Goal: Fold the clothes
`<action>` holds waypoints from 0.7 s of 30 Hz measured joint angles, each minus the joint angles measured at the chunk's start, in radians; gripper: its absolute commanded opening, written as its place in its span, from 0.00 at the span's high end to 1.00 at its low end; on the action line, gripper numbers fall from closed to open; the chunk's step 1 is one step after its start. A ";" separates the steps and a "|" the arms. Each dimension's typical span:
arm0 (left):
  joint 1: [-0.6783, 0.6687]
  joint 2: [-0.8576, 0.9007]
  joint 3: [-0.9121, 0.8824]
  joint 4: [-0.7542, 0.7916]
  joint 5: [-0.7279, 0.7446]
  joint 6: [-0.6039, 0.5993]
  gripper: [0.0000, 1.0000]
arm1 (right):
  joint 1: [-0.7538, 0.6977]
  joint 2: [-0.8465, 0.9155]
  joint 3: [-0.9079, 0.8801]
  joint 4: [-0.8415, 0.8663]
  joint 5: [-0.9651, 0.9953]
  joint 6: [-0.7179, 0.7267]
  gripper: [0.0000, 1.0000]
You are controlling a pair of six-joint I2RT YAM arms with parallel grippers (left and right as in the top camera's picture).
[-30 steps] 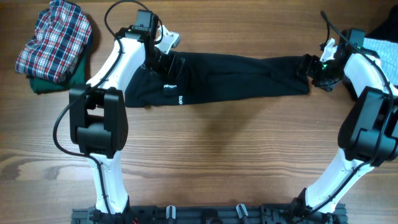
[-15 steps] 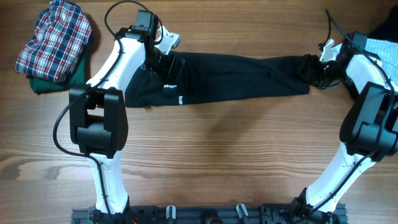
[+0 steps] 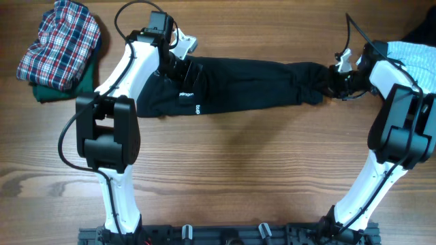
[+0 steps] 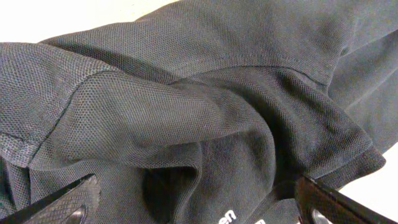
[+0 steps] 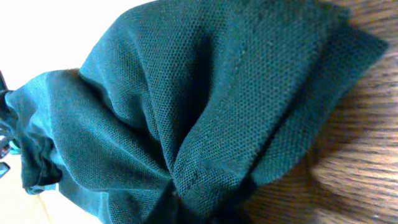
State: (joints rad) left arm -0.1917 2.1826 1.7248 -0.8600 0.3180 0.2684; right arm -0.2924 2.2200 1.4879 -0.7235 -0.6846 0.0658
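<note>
The clothes in play are one long black T-shirt with small white print, lying stretched left to right across the wooden table. My left gripper sits over its left end. In the left wrist view that gripper is open, with its fingers wide apart on either side of a fold of black fabric. My right gripper is shut on the shirt's bunched right end. The right wrist view is filled by gathered fabric that looks teal there, and it hides the fingers.
A plaid garment lies folded on a green one at the back left. A light blue garment and a dark one lie at the right edge, behind the right arm.
My right gripper has closed on the shirt's right end and moved left, bunching the fabric. The left arm has not moved.
</note>
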 measured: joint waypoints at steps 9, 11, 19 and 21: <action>0.000 0.000 0.000 -0.015 -0.017 0.000 0.00 | -0.024 0.000 0.016 -0.025 0.005 -0.001 0.96; 0.000 0.000 0.000 -0.016 -0.032 0.000 0.00 | -0.035 0.000 0.027 -0.035 0.012 -0.001 0.96; 0.000 0.000 0.000 -0.019 -0.062 0.000 0.00 | -0.056 -0.008 0.066 -0.102 0.064 -0.030 0.96; 0.000 0.000 0.000 -0.019 -0.064 0.000 0.00 | -0.056 -0.010 0.104 -0.138 0.072 -0.039 0.96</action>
State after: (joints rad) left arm -0.1917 2.1826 1.7248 -0.8791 0.2543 0.2687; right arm -0.3485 2.2105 1.5917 -0.8612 -0.6121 0.0269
